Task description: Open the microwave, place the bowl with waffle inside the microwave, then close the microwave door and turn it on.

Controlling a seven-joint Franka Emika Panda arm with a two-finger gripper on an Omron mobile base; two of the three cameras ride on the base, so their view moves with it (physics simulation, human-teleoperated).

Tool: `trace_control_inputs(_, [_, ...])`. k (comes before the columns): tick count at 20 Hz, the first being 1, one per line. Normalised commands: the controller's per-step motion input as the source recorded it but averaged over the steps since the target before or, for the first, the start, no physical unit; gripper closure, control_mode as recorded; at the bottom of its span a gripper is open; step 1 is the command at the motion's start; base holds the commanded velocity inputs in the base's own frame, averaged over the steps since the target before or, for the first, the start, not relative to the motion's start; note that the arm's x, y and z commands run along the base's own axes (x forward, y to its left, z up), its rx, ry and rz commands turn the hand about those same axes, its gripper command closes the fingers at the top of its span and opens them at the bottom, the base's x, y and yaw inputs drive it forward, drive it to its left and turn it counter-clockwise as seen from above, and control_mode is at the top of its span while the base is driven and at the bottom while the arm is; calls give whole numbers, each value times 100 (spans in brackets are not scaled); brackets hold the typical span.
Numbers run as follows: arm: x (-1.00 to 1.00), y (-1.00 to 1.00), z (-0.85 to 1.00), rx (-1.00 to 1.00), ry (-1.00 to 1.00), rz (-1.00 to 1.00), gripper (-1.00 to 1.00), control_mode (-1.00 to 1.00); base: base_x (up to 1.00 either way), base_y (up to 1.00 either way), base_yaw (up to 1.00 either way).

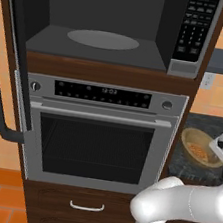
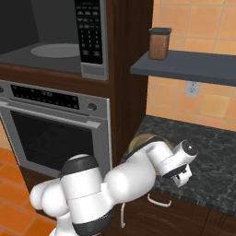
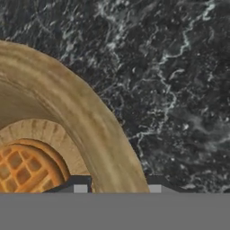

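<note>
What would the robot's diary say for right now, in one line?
stage: gripping bowl | microwave door: open | turntable: bare | bowl with waffle: on dark counter | fingers: either side of bowl rim

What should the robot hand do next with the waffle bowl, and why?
Probably pinch tight and lift. In the hand view the gripper straddles the rim of the bowl with waffle, one fingertip inside, one outside. The bowl sits on the dark counter, and the microwave stands open.
</note>
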Motion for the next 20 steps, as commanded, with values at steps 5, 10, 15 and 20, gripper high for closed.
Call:
trace_control_inputs(5, [-4,6,-7,-8,-2,-1,100,-100,0,0,0])
trace_control_inputs(10, [-54,-6,15,-1,-11,-8,100,-100,0,0,0])
trace_control_inputs(15, [-85,-28,56,2,-11,-21,100,-100,0,0,0])
trace_control_inputs(20, [-91,-3,48,1,-1,-34,100,-100,0,0,0])
